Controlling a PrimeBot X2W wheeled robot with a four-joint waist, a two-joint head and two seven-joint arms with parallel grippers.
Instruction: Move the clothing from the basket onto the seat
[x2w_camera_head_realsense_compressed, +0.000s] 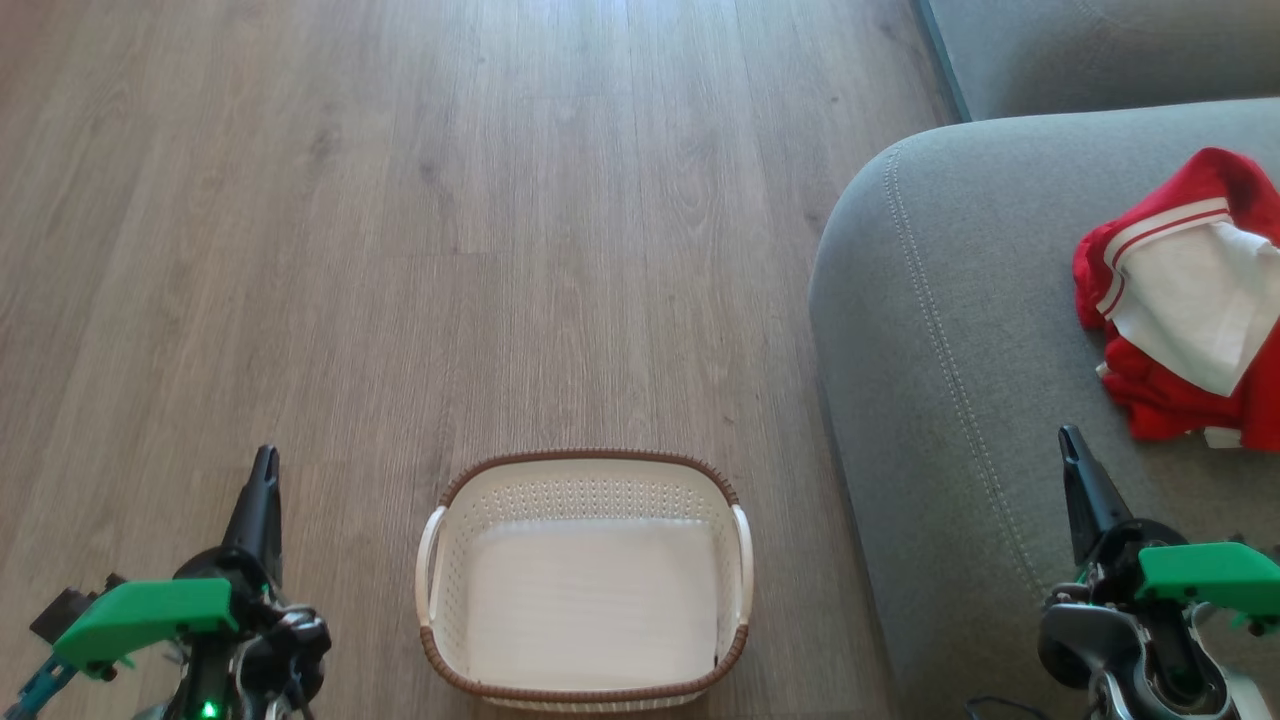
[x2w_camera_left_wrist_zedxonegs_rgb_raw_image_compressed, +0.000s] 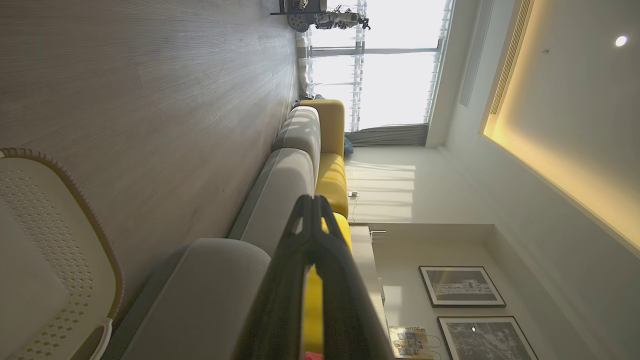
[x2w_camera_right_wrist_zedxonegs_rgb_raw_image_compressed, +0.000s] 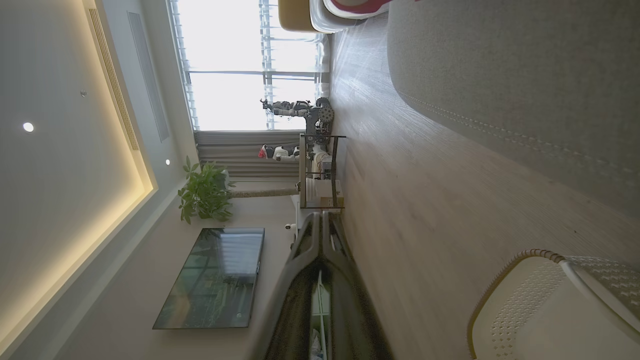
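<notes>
Left claw (x2w_camera_head_realsense_compressed: 262, 470), seen from the head, has its two dark fingers pressed together into one point, gripping nothing, above the wooden floor (x2w_camera_head_realsense_compressed: 400, 250). Right claw (x2w_camera_head_realsense_compressed: 1070, 445) is clenched the same way and also empty, its tip over the near part of the grey seat (x2w_camera_head_realsense_compressed: 950, 350). Between the two claws, closer to the left one, the basket (x2w_camera_head_realsense_compressed: 590, 495) stands on the floor with its bottom bare. The clothing (x2w_camera_head_realsense_compressed: 1190, 300) lies in a red-and-white heap on the seat, ahead of the right claw's tip and a little to its right, near it but not touching.

From the left wrist, the left claw (x2w_camera_left_wrist_zedxonegs_rgb_raw_image_compressed: 312, 205) shows its fingertips meeting, with only a thin slit lower down and nothing caught in it. The basket (x2w_camera_left_wrist_zedxonegs_rgb_raw_image_compressed: 55, 240) sits low to the left of the fingers. The seat (x2w_camera_left_wrist_zedxonegs_rgb_raw_image_compressed: 210, 295) runs just left of them and on past the tip, with yellow cushions (x2w_camera_left_wrist_zedxonegs_rgb_raw_image_compressed: 332, 175) directly beyond.

From the right wrist, the right claw (x2w_camera_right_wrist_zedxonegs_rgb_raw_image_compressed: 320, 220) is likewise closed tip to tip and empty. The basket (x2w_camera_right_wrist_zedxonegs_rgb_raw_image_compressed: 525, 295) is low on the fingers' right, and the seat (x2w_camera_right_wrist_zedxonegs_rgb_raw_image_compressed: 525, 75) spreads farther out on that same side. A dark screen (x2w_camera_right_wrist_zedxonegs_rgb_raw_image_compressed: 215, 277) hangs to their left.
</notes>
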